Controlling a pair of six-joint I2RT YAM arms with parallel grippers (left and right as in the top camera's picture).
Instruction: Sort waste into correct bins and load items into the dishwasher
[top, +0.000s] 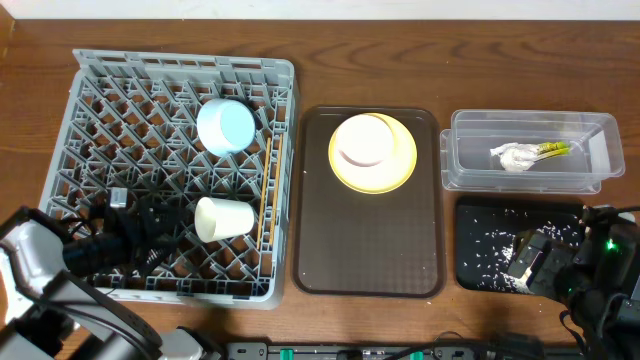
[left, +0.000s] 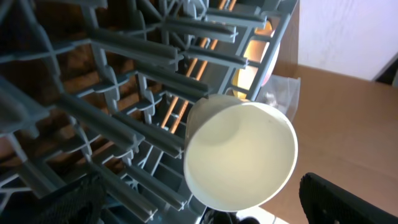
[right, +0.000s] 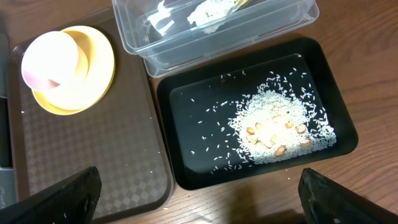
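Observation:
The grey dish rack (top: 90, 90) holds the white bowl with light-blue outside (top: 225, 125), turned over, the small cream bowl (top: 223, 218) on its side, and two chopsticks (top: 270, 190) along its right edge. My left gripper (top: 165, 232) is open above the rack, just left of the cream bowl (left: 239, 155), its fingers (left: 205, 214) apart and empty. The pale-yellow plate (top: 395, 170) carries a whitish bowl (top: 363, 140). The clear tub (top: 470, 170) holds the napkin (top: 515, 157) and the yellow-green wrapper (top: 550, 149). The black tray (right: 186, 143) holds white crumbs (right: 273, 130). My right gripper (right: 202, 199) is open and empty, high above that tray.
The brown serving tray (top: 365, 250) lies between the rack and the bins, with the plate at its far end. In the right wrist view the brown tray (right: 93, 168), the plate (right: 99, 74) and the clear tub (right: 217, 43) show. Bare wood table lies in front.

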